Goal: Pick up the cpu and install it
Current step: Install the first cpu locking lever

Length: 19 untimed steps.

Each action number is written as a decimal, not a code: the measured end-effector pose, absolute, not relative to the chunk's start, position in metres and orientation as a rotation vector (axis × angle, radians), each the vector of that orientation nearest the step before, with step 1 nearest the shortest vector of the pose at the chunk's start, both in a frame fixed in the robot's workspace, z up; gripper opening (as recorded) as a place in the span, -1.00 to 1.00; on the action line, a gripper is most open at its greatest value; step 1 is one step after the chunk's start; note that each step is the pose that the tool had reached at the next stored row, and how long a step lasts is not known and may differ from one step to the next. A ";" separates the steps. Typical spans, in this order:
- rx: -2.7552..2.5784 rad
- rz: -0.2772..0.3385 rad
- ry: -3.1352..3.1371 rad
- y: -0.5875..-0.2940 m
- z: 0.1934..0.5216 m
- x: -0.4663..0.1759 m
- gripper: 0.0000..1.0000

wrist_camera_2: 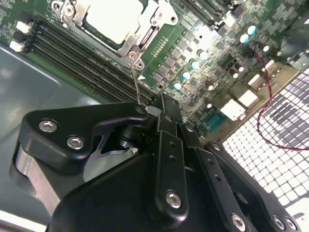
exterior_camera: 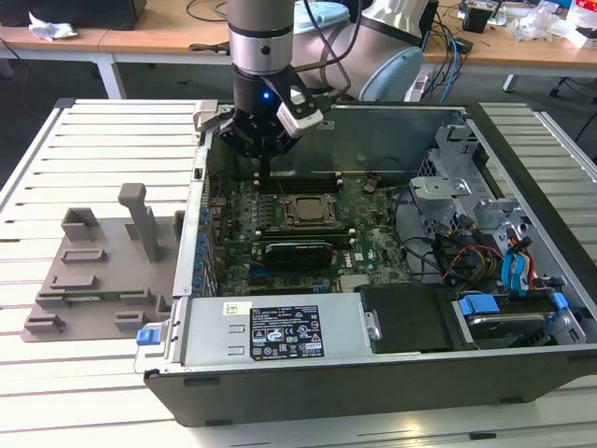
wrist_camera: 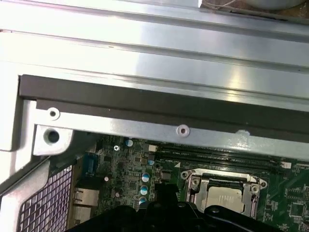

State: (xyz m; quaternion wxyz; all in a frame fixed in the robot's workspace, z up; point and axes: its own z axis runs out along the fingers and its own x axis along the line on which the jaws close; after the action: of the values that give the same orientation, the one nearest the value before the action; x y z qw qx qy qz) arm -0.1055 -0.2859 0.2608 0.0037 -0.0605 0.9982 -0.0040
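The cpu (exterior_camera: 303,209) lies flat in the socket on the green motherboard inside the open computer case, its silvery top framed by the metal socket bracket. Both wrist views show it in the socket too, the cpu (wrist_camera_2: 113,19) and cpu (wrist_camera: 223,198). My gripper (exterior_camera: 265,177) hangs just behind the socket's back edge, over the memory slots. Its black fingers (wrist_camera_2: 161,108) are shut together. A thin metal socket lever (wrist_camera_2: 136,79) rises from the bracket's corner to right beside the fingertips; it is not clamped there.
A grey plastic fixture tray (exterior_camera: 93,271) sits on the slatted table at the exterior view's left. The case's back wall (wrist_camera: 145,104) stands close behind the gripper. Drive bays, cables and blue clips (exterior_camera: 504,271) fill the case's right side. A red wire (wrist_camera_2: 270,121) loops over the vent grid.
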 end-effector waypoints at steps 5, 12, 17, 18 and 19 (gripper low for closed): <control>-0.170 0.018 3.128 -0.286 0.260 -0.104 -0.79; -0.166 0.024 3.129 -0.286 0.260 -0.092 -0.79; -0.166 0.024 3.130 -0.286 0.260 -0.079 -0.79; -0.166 0.024 3.131 -0.286 0.260 -0.077 -0.79; -0.166 0.025 3.131 -0.286 0.260 -0.076 -0.79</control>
State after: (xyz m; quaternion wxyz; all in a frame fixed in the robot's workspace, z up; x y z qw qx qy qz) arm -0.0759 -0.2859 0.2599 0.0032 -0.0529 0.9986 0.0078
